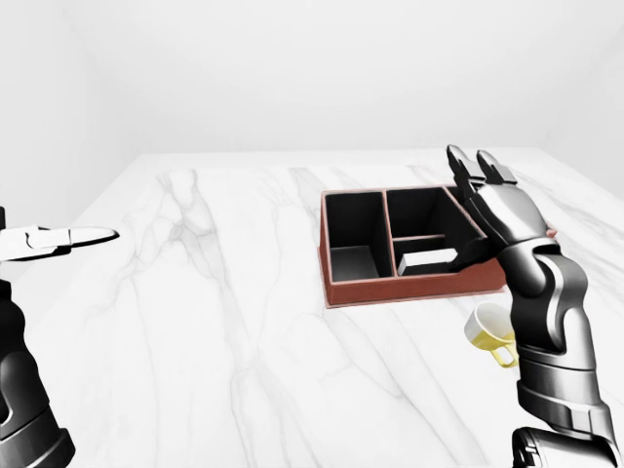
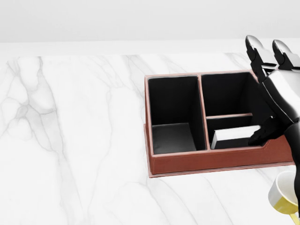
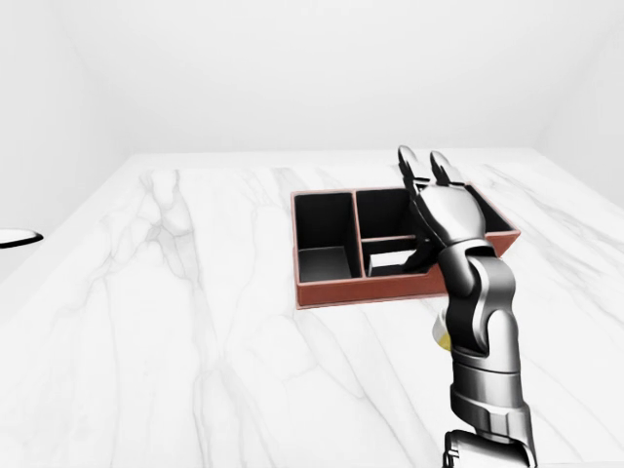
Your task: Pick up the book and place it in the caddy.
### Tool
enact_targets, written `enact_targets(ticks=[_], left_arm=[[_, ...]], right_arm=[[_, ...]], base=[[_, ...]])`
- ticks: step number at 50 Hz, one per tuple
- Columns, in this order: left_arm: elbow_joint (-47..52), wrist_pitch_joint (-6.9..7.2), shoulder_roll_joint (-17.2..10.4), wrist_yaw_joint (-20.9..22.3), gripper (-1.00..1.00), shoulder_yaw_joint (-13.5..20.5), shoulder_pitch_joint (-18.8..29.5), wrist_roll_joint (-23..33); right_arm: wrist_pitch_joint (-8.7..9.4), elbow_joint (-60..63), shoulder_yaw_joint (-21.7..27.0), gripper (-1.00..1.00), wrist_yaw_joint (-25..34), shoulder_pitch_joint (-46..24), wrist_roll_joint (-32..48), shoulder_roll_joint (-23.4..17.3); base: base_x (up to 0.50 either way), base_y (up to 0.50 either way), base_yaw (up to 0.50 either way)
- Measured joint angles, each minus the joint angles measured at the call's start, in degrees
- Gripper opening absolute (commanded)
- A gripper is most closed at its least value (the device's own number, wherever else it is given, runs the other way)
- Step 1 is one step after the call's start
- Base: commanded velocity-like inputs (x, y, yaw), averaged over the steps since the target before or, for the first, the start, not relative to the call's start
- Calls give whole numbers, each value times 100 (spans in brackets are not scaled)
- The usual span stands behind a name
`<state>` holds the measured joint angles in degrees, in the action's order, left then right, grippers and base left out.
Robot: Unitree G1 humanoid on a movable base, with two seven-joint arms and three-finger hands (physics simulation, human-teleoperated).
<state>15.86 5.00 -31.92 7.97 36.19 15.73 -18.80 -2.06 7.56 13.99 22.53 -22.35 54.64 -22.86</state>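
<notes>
White marble tabletop (image 2: 70, 140) carries the reddish-brown leather caddy (image 2: 197, 165) with black compartments, the white slab-shaped book (image 2: 234, 136) lying in its near-middle slot, and my right hand (image 2: 274, 65), fingers spread and empty beside it, could snag the rim.

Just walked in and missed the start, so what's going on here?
A humanoid robot is putting a book into a brown caddy on a marble table. The book lies in the caddy's small near-middle compartment. The right hand is open above the caddy's right side, holding nothing. A yellow cup stands beside the caddy.
</notes>
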Motion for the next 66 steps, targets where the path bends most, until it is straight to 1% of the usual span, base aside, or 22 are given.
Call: enact_targets(ticks=[4, 21, 29, 33, 54, 61, 66], left_arm=[[11, 0, 5, 12, 100, -4, -7, 15], [35, 0, 26, 43, 100, 5, -27, 34], [44, 0, 31, 40, 100, 22, -29, 1], [62, 0, 27, 34, 100, 38, -33, -37], [164, 0, 4, -25, 100, 106, -51, -251], [376, 0, -92, -119, 100, 272, -26, -538], [632, 0, -250, -271, 100, 430, 56, -899]], right_arm=[[49, 136, 102, 100, 78, 81, -178, -43], [364, 608, 545, 100, 361, 372, -940, -229], [618, 760, 763, 100, 422, 404, -1290, -356], [706, 778, 884, 100, 422, 417, -1472, -452], [706, 484, 1288, 100, 189, 272, -2279, -981], [706, 440, 1382, 100, 157, 182, -2491, -1154], [706, 392, 1467, 100, 138, 134, -2651, -1294]], base=[[0, 0, 0], [0, 0, 0], [0, 0, 0], [0, 0, 0], [0, 0, 0], [0, 0, 0], [0, 0, 0]])
